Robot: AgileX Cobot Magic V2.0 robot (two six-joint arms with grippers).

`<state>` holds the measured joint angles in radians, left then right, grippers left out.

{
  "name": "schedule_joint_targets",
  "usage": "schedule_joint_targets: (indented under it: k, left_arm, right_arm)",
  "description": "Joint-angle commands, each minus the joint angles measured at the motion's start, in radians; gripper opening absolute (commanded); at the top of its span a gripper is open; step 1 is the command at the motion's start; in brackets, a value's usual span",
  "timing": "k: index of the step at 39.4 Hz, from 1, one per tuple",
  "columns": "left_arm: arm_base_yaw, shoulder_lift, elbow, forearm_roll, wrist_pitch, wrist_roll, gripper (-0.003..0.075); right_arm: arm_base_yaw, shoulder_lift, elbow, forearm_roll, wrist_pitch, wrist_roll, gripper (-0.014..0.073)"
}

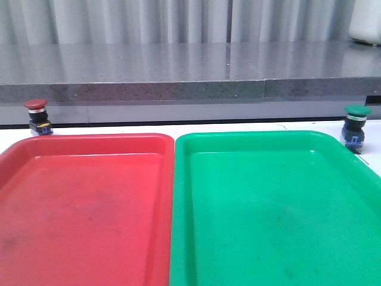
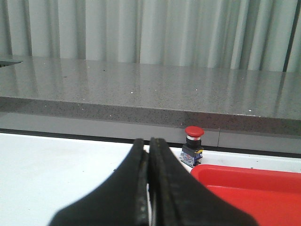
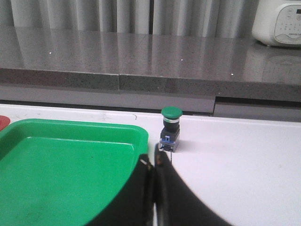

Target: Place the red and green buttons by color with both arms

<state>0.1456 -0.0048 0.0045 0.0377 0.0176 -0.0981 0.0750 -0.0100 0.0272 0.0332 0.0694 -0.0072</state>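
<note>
Red button (image 1: pixel 37 116): upright on the worktop (image 1: pixel 107 129), just beyond the red tray's (image 1: pixel 83 202) far left corner, outside it. Left gripper (image 2: pixel 149 155): jaws pressed together, empty; button lies ahead and slightly to one side.

Green button (image 1: pixel 355 126): upright, beside the green tray's (image 1: pixel 268 208) far right corner, outside it. Right gripper (image 3: pixel 154 169): jaws closed, empty; button almost directly ahead, near. Each arm nearest its own button.
</note>
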Motion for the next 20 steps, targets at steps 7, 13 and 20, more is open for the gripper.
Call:
schedule_joint_targets:
  k: [7,13,20]
  left_arm:
    - [0.000,-0.017,0.024,0.000,-0.080,-0.009,-0.0020]
    - [0.000,-0.017,0.024,0.000,-0.084,-0.009,-0.0020]
    - [0.000,-0.017,0.024,0.000,-0.137,-0.009,-0.0020]
  right_arm:
    - [-0.003,-0.017,-0.006,0.000,-0.082,-0.006,-0.0069]
    - [-0.003,-0.017,-0.006,0.000,-0.083,-0.006,-0.0069]
    - [-0.003,-0.017,-0.008,0.000,-0.085,-0.005,-0.0069]
